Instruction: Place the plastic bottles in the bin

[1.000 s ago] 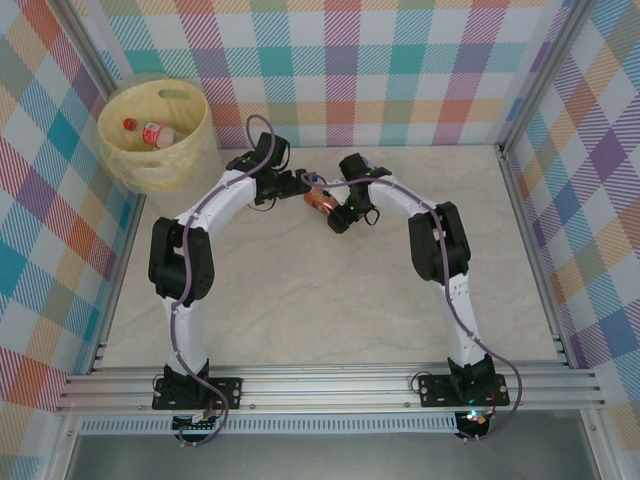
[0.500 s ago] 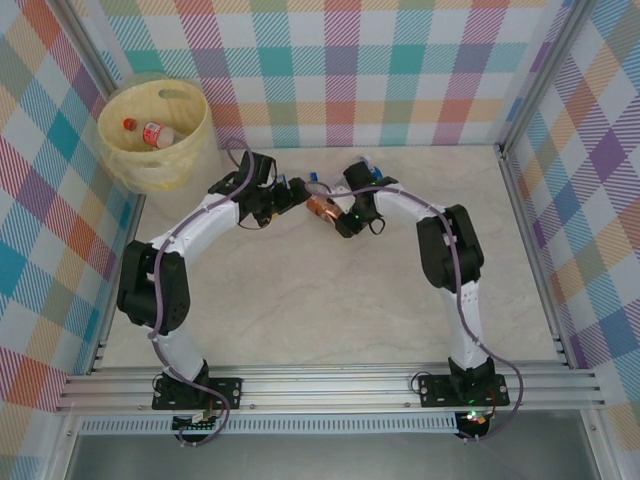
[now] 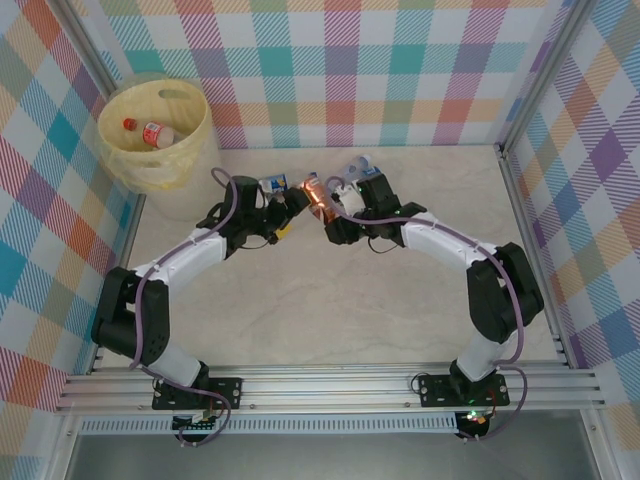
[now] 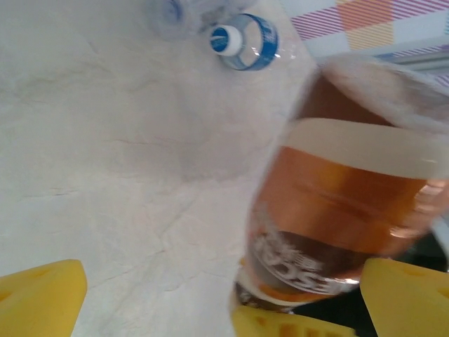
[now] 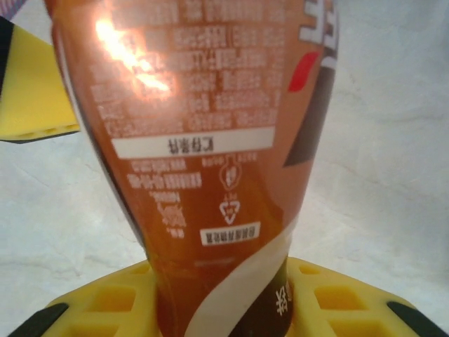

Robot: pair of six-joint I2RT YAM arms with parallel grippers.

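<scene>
Marble tabletop [image 3: 300, 310]: right jaws clamp the orange bottle [image 3: 318, 197]; left jaws stand apart.

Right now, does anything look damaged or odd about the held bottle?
The orange-labelled bottle narrows sharply where the right fingers clamp it, as if squeezed in. The open left fingers flank the same bottle. No spill visible.
</scene>
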